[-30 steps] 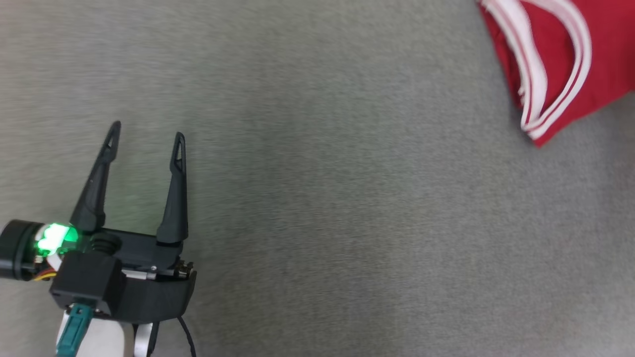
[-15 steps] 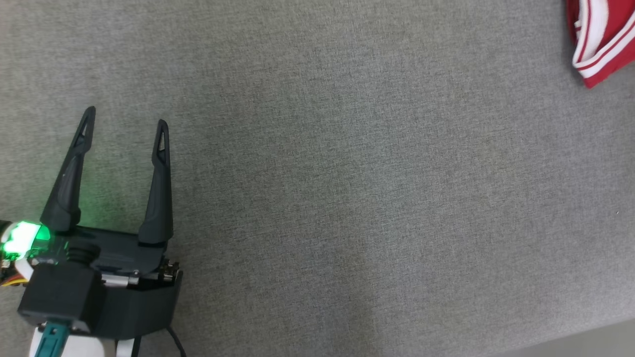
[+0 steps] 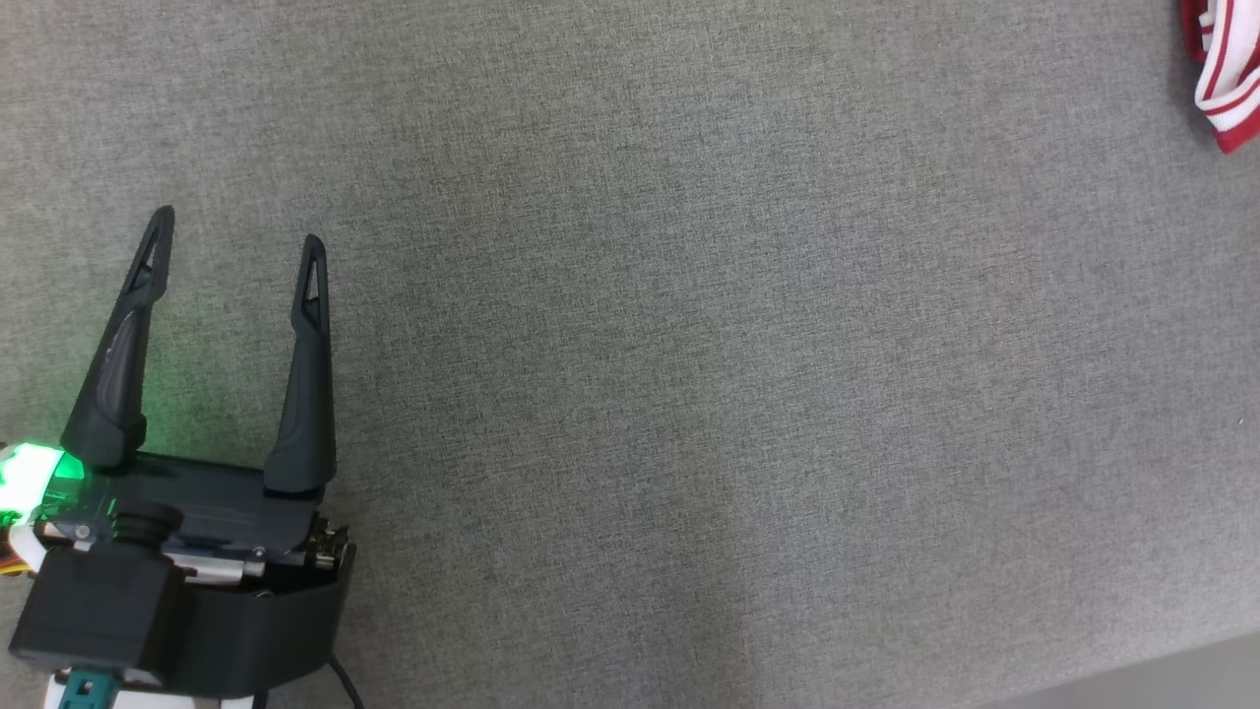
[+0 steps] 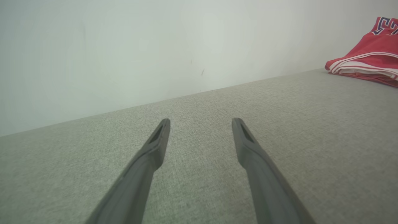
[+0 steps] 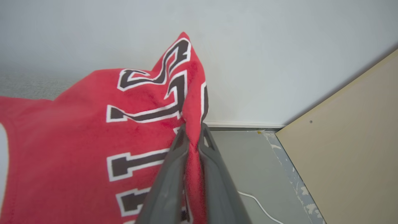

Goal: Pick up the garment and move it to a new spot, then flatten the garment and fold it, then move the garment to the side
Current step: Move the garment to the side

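The garment (image 5: 77, 130) is a red jersey with white trim and black-and-white lettering. My right gripper (image 5: 194, 129) is shut on a pinched fold of it, the cloth rising between the two fingers. In the head view just a trimmed corner of the garment (image 3: 1226, 89) shows at the top right edge. From the left wrist view the garment (image 4: 370, 62) lies folded at the far right of the grey surface. My left gripper (image 3: 236, 225) is open and empty at the lower left, fingers (image 4: 155, 146) hovering low over bare fabric.
A grey fabric surface (image 3: 689, 394) spreads across the head view, with its edge at the bottom right (image 3: 1162, 675). A pale wall (image 4: 155, 46) stands behind it. Past the right gripper lie a grey floor (image 5: 248, 161), a white cable (image 5: 258, 202) and a beige panel (image 5: 351, 149).
The garment has slid right and up, nearly leaving the head view. The whole view has shifted, so the camera moved too. The left gripper stays open.
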Available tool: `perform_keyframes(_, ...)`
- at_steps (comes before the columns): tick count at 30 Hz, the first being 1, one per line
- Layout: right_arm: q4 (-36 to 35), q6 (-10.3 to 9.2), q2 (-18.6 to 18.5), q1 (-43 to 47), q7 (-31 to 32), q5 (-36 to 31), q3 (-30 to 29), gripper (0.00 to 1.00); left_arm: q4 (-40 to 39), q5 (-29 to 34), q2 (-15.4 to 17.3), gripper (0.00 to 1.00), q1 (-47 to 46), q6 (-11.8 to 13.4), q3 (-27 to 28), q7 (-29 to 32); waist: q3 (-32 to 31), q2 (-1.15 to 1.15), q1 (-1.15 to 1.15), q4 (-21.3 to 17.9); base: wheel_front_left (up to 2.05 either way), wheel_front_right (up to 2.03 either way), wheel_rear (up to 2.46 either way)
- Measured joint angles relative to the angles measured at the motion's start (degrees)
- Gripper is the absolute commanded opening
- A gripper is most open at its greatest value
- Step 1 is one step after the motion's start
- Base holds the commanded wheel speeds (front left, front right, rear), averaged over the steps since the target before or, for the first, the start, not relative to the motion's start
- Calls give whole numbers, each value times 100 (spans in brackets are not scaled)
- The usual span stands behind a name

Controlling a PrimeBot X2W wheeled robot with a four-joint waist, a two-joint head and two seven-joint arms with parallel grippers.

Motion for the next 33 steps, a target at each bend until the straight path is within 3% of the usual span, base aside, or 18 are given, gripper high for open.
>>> perform_keyframes(1, 31, 0, 5, -24, -74, -49, -5, 100, -3, -2, 7, 100, 0, 3, 3, 3, 5, 0, 0, -4, 0, 0, 0)
perform_keyframes(9, 172, -1, 191, -102, -522, -187, -49, 100, 124, -62, 10, 100, 16, 78, 13, -59, -101, 0, 0, -29, 0, 0, 0)
perform_keyframes(17, -392, -1, 421, 88, -898, 18, 90, 100, 606, -309, -148, 100, 248, 224, 89, -381, -538, 0, 0, 53, 0, 0, 0)
perform_keyframes(25, -1346, -1, 779, 1028, -1058, 113, 145, 100, 1174, -613, -319, 100, 682, 356, 264, -665, -1243, 0, 0, 240, 0, 0, 0)
perform_keyframes(33, -2410, 0, 1022, 2423, -1080, 45, -183, 100, 1506, -782, -438, 100, 983, 398, 302, -751, -2037, -2, -1, 501, 0, 0, 0)
